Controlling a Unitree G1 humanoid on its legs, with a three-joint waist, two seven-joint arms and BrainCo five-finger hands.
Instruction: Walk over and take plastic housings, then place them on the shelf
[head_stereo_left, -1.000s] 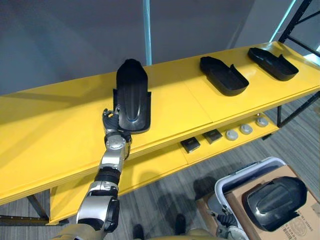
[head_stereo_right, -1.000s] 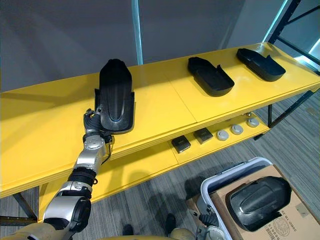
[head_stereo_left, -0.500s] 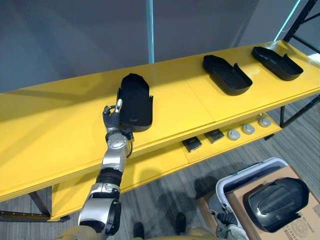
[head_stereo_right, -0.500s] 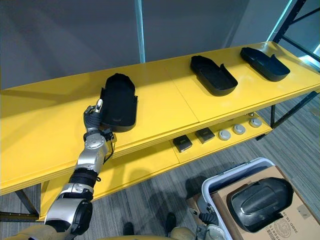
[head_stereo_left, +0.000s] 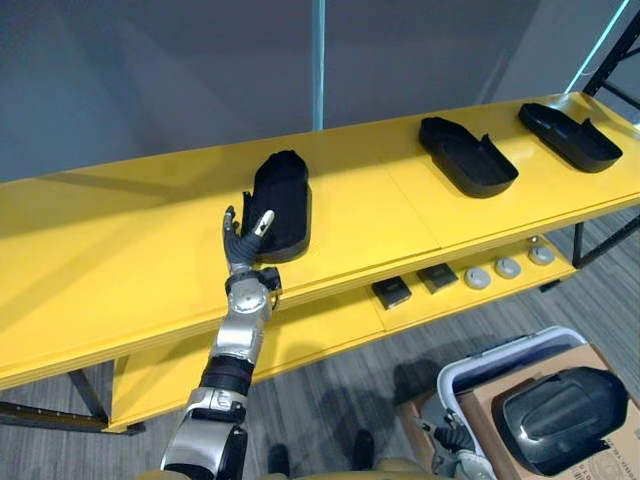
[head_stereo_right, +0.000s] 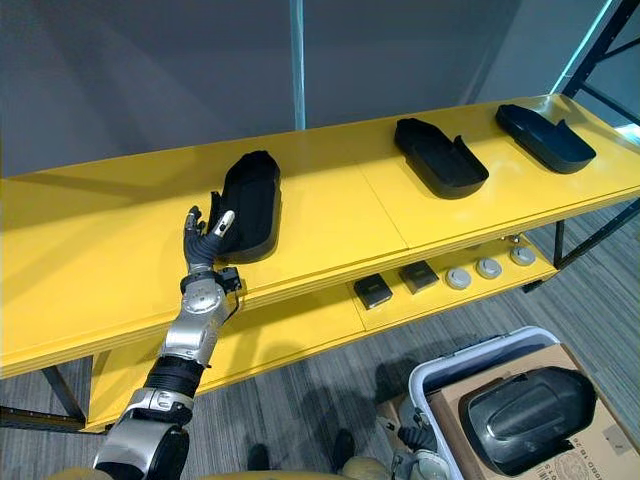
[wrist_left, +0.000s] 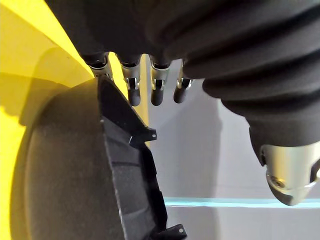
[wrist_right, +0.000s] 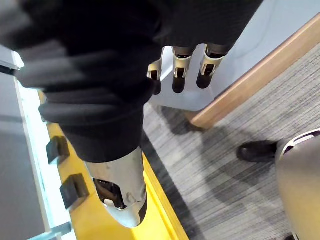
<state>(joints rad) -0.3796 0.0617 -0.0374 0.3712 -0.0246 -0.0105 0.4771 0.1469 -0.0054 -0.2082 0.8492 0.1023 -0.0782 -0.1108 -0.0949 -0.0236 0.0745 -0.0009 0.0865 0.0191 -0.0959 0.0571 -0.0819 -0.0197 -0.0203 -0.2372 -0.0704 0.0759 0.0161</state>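
**A:** Entry one, nearest stock?

**B:** One boxed housing (head_stereo_left: 560, 415) in the cardboard box (head_stereo_left: 478, 388), 5 o'clock. Right hand (wrist_right: 181, 69) hangs with fingers relaxed, empty.

**A:** Change logged?

**B:** Left hand (head_stereo_left: 245, 232) has let go. Its fingers are spread and the arm is stretched forward, at 7 o'clock of the placed housing (head_stereo_left: 282, 200). That piece was propped upright a second ago and now lies flat on the shelf (head_stereo_left: 120, 250). Placement judged complete. Second housing (head_stereo_left: 466, 157) and third housing (head_stereo_left: 570, 137) lie toward 2 o'clock.

A matt black plastic housing (head_stereo_left: 281, 200) on a smooth, glossy yellow shelf (head_stereo_left: 120, 260). A glossier black housing (head_stereo_left: 560, 418) in a brown cardboard box (head_stereo_right: 612, 440). The floor (head_stereo_left: 320, 410) is rough grey carpet.
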